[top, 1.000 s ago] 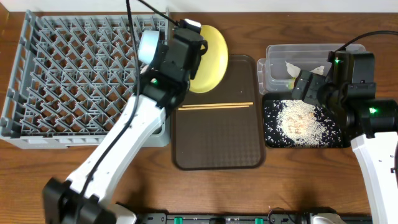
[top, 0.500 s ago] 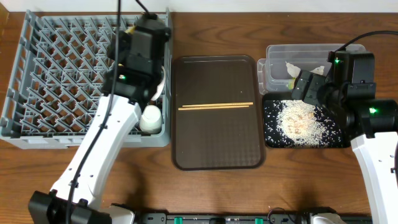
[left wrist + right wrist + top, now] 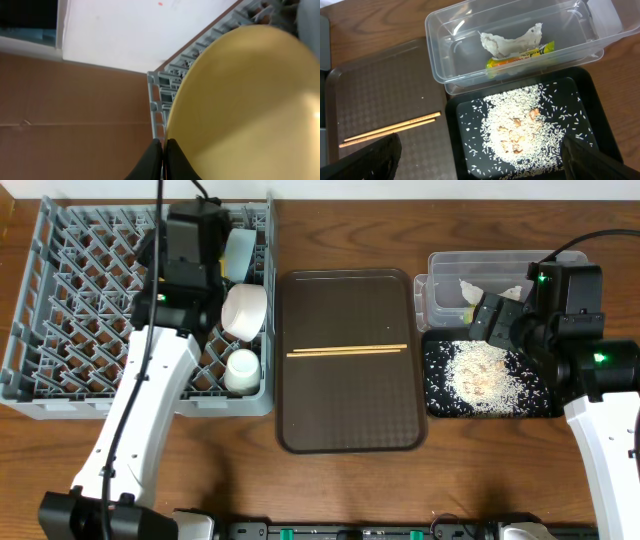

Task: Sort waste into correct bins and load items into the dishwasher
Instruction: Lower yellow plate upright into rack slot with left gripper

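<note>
The left gripper (image 3: 163, 150) is pinched narrow on the rim of a round yellow-green plate (image 3: 240, 110). In the left wrist view the plate fills the side toward 3 o'clock, with a corner of the large square grey plastic dish rack (image 3: 60, 300) behind it. From overhead the arm hides the plate, so I cannot tell whether it touches the pegs.

The rack lies at 9 o'clock on the wooden table (image 3: 330, 490). Along its 3 o'clock wall stand three pieces: a light blue bowl (image 3: 240, 252) at 1 o'clock, a white bowl (image 3: 245, 310) just beside it, and a small white cup (image 3: 242, 370) toward 4 o'clock.

At the centre sits a brown serving tray (image 3: 350, 410) with pale wooden chopsticks (image 3: 347, 350) across it.

At 2 o'clock a clear rectangular plastic tub (image 3: 440, 30) holds a crumpled white tissue (image 3: 510, 41) touching an orange-and-green snack wrapper (image 3: 520, 56). Just beside the tub, at 3 o'clock, a flat black rectangular tray (image 3: 592, 150) carries whitish rice grains (image 3: 520, 125) with a few scraps among them.

The right gripper (image 3: 480, 150) hangs above the black tray – fingers spread wide, holding nothing.
</note>
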`<action>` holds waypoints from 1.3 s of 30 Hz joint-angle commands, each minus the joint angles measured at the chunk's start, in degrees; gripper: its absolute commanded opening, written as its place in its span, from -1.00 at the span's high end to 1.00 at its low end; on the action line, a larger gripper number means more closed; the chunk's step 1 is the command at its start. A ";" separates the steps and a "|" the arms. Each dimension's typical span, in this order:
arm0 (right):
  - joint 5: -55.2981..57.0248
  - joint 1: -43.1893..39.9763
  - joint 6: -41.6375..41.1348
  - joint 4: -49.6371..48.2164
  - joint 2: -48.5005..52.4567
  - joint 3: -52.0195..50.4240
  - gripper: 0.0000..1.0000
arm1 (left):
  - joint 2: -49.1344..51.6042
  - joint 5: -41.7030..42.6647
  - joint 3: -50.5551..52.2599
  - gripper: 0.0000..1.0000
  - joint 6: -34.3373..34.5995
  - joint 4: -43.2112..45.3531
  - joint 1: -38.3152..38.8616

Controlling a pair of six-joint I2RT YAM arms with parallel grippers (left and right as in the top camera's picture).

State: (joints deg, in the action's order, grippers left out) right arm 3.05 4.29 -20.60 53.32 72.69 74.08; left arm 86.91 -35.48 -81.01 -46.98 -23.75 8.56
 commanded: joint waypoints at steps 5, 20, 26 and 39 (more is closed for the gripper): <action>0.59 -0.59 -0.57 0.11 0.07 0.24 -0.98 | 2.21 3.82 0.02 0.85 -1.01 0.28 -2.82; 0.59 -0.59 -0.57 0.09 0.07 0.24 -0.98 | 8.24 3.78 0.07 0.85 1.88 -0.07 -2.82; 0.57 -0.59 -0.57 0.09 0.07 0.24 -0.99 | 8.24 6.99 0.07 0.33 20.20 -0.39 -2.82; 0.59 -0.59 -0.57 0.09 0.07 0.24 -0.99 | 8.41 26.53 0.13 0.51 52.26 -9.79 -5.29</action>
State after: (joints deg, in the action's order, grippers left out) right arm 3.05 4.29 -20.58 53.32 72.69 74.08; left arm 95.37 -16.10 -81.01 -1.43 -33.23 4.34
